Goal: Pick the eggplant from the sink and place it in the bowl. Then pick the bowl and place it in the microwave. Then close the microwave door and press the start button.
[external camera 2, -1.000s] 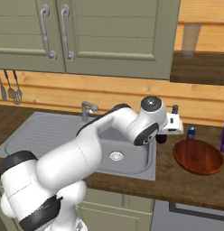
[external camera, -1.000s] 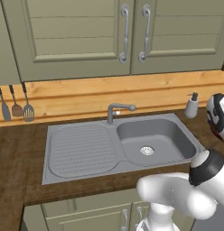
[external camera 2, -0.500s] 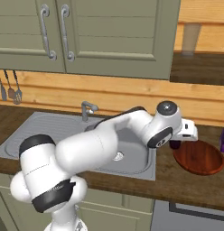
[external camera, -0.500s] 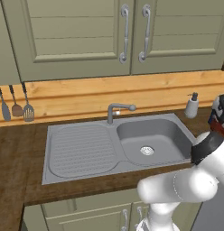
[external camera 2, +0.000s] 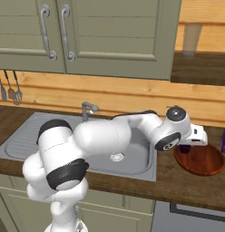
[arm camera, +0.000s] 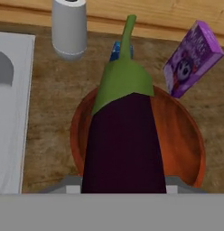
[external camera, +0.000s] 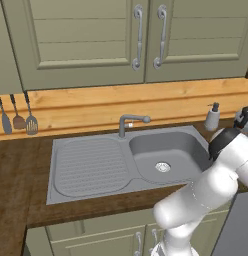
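The dark purple eggplant (arm camera: 123, 144) with its green stem end sits close in the hand view, held between the jaws, which show on either side of it. Right under it lies the reddish-brown bowl (arm camera: 184, 140) on the wooden counter. In the right base view my gripper (external camera 2: 188, 145) hangs low over the left part of the bowl (external camera 2: 202, 161), to the right of the sink (external camera 2: 132, 156). The grey sink basin (external camera: 166, 155) has nothing in it but its drain. The microwave is out of view.
A grey soap dispenser (arm camera: 68, 29) stands at the sink's far right corner (external camera: 212, 117). A purple box (arm camera: 193, 58) and a small blue item (arm camera: 115, 50) stand behind the bowl. Utensils (external camera: 18, 117) hang on the left wall. Cabinets overhang the counter.
The gripper has swung right from above the counter just right of the sink to over the bowl, with the eggplant still in the jaws. Nothing else has moved.
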Motion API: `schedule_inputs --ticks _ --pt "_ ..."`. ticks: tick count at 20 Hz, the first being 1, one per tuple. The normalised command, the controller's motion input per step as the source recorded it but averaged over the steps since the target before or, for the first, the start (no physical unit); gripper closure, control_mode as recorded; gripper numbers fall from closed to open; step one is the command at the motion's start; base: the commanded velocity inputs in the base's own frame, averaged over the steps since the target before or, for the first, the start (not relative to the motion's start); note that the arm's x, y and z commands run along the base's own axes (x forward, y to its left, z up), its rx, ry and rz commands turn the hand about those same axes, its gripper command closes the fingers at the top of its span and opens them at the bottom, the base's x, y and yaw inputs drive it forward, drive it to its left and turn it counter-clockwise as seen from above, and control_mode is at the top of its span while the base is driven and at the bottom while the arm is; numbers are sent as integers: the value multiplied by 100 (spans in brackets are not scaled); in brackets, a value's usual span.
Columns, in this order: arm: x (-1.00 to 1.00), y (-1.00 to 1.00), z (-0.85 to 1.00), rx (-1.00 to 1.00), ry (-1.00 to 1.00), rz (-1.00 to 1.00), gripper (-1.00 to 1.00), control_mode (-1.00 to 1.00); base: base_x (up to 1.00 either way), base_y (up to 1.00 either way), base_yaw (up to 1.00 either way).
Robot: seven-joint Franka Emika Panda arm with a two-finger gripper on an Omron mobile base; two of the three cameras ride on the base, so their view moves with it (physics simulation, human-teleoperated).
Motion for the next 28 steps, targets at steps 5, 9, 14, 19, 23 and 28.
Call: schedule_inputs --ticks 5,9,14,19,23,28 --pt "13 -31 -15 0 3 0 100 -100 0 0 0" --pt "11 -24 -19 0 2 0 100 -100 0 0 0" --pt "5 -25 -22 0 4 0 100 -100 0 0 0" --pt "1 -10 -29 0 2 0 100 -100 0 0 0" --pt "3 -2 -36 0 2 0 100 -100 0 0 0" --pt "6 0 -35 0 2 0 100 -100 0 0 0"
